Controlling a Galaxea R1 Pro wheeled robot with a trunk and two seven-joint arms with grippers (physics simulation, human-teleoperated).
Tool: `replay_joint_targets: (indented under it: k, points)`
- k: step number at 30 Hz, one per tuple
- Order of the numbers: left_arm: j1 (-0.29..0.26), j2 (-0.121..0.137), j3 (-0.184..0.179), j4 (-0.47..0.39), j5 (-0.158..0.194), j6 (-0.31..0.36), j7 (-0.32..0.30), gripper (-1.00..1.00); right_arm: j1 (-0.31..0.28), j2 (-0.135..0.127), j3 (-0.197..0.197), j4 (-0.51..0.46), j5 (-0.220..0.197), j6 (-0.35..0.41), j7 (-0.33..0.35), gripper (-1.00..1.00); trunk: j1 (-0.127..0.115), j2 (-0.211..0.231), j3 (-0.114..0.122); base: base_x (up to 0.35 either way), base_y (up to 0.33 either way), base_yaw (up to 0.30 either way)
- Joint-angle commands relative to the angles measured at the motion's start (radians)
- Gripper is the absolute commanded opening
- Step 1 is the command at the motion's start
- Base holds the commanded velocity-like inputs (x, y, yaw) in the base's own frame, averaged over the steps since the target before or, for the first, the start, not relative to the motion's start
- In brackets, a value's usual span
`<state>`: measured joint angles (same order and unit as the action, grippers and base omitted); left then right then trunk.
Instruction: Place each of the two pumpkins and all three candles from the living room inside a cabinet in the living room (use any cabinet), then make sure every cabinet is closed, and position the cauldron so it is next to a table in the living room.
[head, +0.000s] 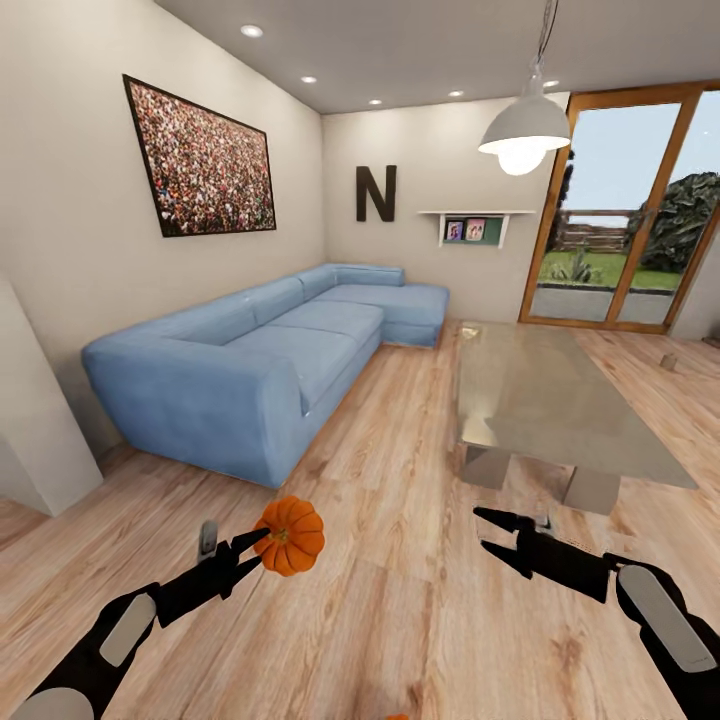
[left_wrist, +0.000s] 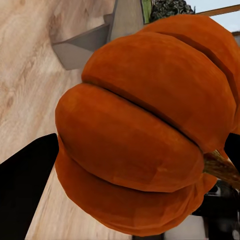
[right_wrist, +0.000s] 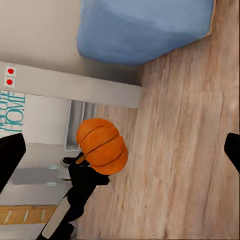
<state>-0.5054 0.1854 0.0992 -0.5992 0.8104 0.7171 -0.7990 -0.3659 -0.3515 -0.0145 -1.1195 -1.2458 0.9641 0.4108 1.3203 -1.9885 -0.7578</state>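
My left gripper (head: 262, 548) is shut on a bright orange ribbed pumpkin (head: 290, 537) and holds it above the wood floor at lower left. Up close, the pumpkin (left_wrist: 150, 135) has a brown stem and dark fingers (left_wrist: 25, 185) at its sides. The right wrist view also shows the pumpkin (right_wrist: 100, 145) at the tip of the left arm. My right gripper (head: 482, 530) hangs open and empty at lower right, near the front end of the glossy grey table (head: 560, 400). A tiny greyish candle (head: 671, 361) stands on the floor right of the table. The cabinet and cauldron are out of view.
A long blue corner sofa (head: 260, 360) lines the left wall. A white wall block (head: 30, 420) juts in at far left. Glass doors (head: 620, 200) are at the back right, and a pendant lamp (head: 525, 125) hangs over the table. Bare wood floor lies between sofa and table.
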Motion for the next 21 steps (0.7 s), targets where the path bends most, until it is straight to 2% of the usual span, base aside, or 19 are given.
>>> replay_joint_targets:
  k: [1, 5, 7, 10, 15, 17, 18, 21]
  points:
    - [-0.001, 0.000, 0.001, 0.000, 0.002, 0.005, 0.000, -1.00, -0.001, 0.000, -0.001, 0.003, 0.005, 0.005, -0.026, 1.00, 0.000, 0.000, -0.001, -0.006, 0.000, 0.000]
    - [0.000, 0.000, 0.001, -0.007, 0.005, 0.007, 0.000, -1.00, -0.001, 0.007, 0.000, 0.013, -0.003, 0.004, -0.293, 1.00, 0.000, 0.000, -0.001, -0.002, 0.000, 0.000]
    - [0.001, 0.000, 0.001, -0.026, 0.005, 0.018, 0.000, -1.00, -0.001, 0.017, 0.001, 0.013, -0.005, 0.002, -0.372, 1.00, 0.000, 0.000, -0.001, 0.000, 0.000, 0.000]
    - [0.004, 0.000, 0.001, -0.058, 0.005, 0.045, 0.000, -1.00, -0.001, 0.029, 0.002, 0.015, -0.001, -0.001, -0.412, 1.00, 0.000, 0.000, -0.001, 0.000, 0.000, 0.000]
    - [0.009, 0.000, 0.000, -0.093, 0.006, 0.083, 0.000, -1.00, -0.001, 0.087, 0.011, 0.019, 0.013, -0.028, -0.434, 1.00, 0.000, 0.000, -0.001, 0.000, 0.000, 0.000]
    - [0.009, 0.001, 0.000, -0.097, 0.006, 0.087, -0.001, -1.00, -0.001, 0.111, 0.036, 0.024, 0.057, -0.058, -0.438, 1.00, 0.008, -0.014, -0.007, 0.000, 0.000, 0.000]
    - [0.010, 0.001, 0.000, -0.101, 0.006, 0.095, -0.013, -1.00, -0.001, 0.132, 0.064, 0.028, 0.110, -0.092, -0.438, 1.00, 0.011, -0.021, -0.010, 0.000, 0.000, 0.000]
    - [0.010, 0.000, -0.001, -0.106, 0.001, 0.113, -0.082, -1.00, 0.000, 0.168, 0.107, 0.059, 0.199, -0.143, -0.434, 1.00, 0.023, -0.042, -0.020, 0.000, 0.000, 0.000]
